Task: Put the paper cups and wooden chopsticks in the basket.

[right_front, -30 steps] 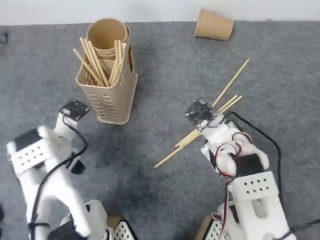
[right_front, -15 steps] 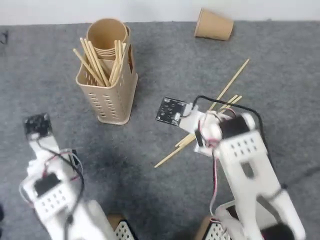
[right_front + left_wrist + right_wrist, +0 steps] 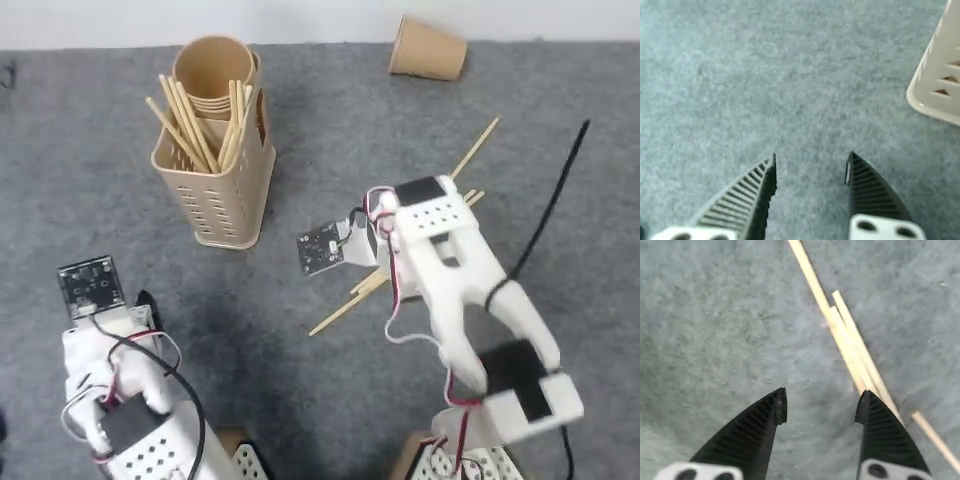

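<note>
High view downward over carpet (image 3: 330,150); wrist views close above it; basket (image 3: 225,205) shared with left

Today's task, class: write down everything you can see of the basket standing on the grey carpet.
The basket is a tall, beige, plastic-looking container with rounded corners and rows of short slots in its walls. It stands upright on the grey carpet, toward the far left in the high view. Stacked paper cups and several wooden chopsticks stick out of its open top, the sticks leaning at angles. Nothing else touches it.
</note>
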`<action>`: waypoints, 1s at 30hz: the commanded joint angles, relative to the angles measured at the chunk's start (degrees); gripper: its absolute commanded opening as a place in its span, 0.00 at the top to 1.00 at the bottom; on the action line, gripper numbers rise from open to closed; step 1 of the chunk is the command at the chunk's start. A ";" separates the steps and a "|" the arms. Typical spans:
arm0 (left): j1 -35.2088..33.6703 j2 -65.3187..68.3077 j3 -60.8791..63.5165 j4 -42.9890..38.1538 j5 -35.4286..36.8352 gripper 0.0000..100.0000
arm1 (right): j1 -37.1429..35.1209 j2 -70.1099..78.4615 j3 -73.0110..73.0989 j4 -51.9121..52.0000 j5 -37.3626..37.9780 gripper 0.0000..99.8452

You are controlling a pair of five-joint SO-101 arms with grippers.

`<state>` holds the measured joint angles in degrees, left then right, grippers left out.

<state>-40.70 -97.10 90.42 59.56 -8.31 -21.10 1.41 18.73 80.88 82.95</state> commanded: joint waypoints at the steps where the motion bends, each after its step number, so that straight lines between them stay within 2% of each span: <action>1: 0.35 0.26 -0.48 -1.76 0.62 0.79 | 1.89 3.21 -5.36 -1.45 5.19 0.77; 7: 0.53 0.26 -0.40 -1.85 0.62 0.79 | 7.52 9.71 -7.56 -4.18 12.31 0.77; 11: 4.22 0.26 0.66 -1.85 0.09 0.79 | 10.33 13.23 -7.56 -9.19 13.71 0.77; 16: 5.36 0.26 0.75 -1.85 -2.11 0.79 | 10.68 15.43 -7.74 -14.20 13.63 0.77; 23: 5.27 0.26 0.75 -1.85 -2.29 0.79 | 9.63 12.53 -10.90 -13.05 13.71 0.77; 30: 5.27 0.26 0.84 -1.85 -2.29 0.79 | 9.27 19.21 -10.11 -16.48 13.63 0.77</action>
<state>-35.96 -97.01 91.56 59.21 -10.07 -11.87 19.69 10.29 65.32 95.96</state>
